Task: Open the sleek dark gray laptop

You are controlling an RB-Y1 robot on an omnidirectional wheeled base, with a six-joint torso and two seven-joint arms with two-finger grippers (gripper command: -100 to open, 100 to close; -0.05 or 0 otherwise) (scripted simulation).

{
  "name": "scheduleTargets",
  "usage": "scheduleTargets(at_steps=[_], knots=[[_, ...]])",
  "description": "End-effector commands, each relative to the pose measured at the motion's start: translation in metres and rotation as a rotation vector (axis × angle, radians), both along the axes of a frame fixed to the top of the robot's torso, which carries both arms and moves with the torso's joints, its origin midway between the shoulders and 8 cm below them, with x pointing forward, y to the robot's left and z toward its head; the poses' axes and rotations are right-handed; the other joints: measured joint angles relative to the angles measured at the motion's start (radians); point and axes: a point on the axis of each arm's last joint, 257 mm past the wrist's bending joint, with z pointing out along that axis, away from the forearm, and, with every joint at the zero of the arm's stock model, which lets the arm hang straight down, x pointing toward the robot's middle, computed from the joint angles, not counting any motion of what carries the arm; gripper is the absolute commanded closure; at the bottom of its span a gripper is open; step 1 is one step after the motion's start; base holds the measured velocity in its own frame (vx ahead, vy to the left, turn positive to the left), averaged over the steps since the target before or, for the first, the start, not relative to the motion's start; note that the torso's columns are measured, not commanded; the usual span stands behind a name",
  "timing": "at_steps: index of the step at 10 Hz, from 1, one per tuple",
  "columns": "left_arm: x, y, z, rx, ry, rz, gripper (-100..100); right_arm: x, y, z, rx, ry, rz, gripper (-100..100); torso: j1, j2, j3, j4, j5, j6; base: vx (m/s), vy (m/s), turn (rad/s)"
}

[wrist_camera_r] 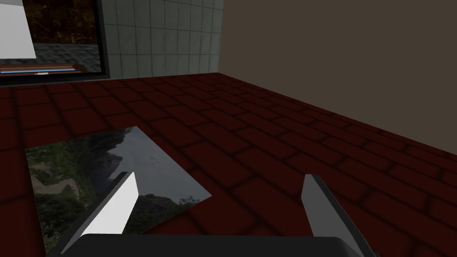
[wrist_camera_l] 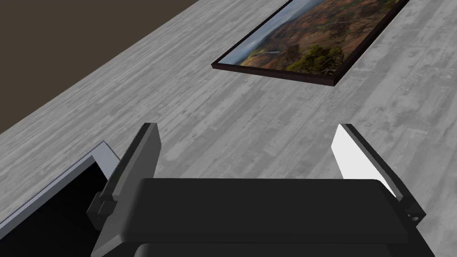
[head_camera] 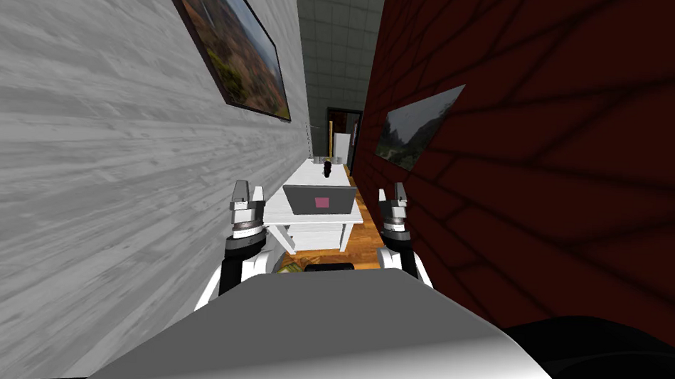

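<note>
While at table's (head_camera: 279, 211) edge, laptop (head_camera: 320, 200) (untouched)

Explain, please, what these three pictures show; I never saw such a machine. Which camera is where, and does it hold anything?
This is a two-armed robot. The wide picture comes from a camera on its head, looking down and forward: the left gripper and the right gripper show before a white table. At the table's near end lies a grey laptop with a pink mark, its lid raised. Farther along stands a small dark object. The other two pictures come from cameras on the hands, each looking along its own two fingers. Both pairs stand apart with nothing between them: nothing is held.
</note>
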Motion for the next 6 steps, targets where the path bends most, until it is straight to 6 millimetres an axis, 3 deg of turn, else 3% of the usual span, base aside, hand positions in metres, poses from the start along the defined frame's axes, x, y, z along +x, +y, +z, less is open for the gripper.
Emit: scheduleTargets(at_steps=[1,6], knots=[[0.0000,0.0000,0.0000,0.000,0.000,0.000,0,0.0000,0.0000,0.0000,0.000,0.000,0.000,0,0.000,0.040,-0.082,0.041,0.000,0.000,0.000,0.000,0.000],[-0.0001,0.0000,0.0001,0.000,0.000,0.000,0,-0.0001,0.0000,0.0001,0.000,0.000,0.000,0,0.000,0.396,-0.792,0.396,0.000,0.000,0.000,0.000,0.000]])
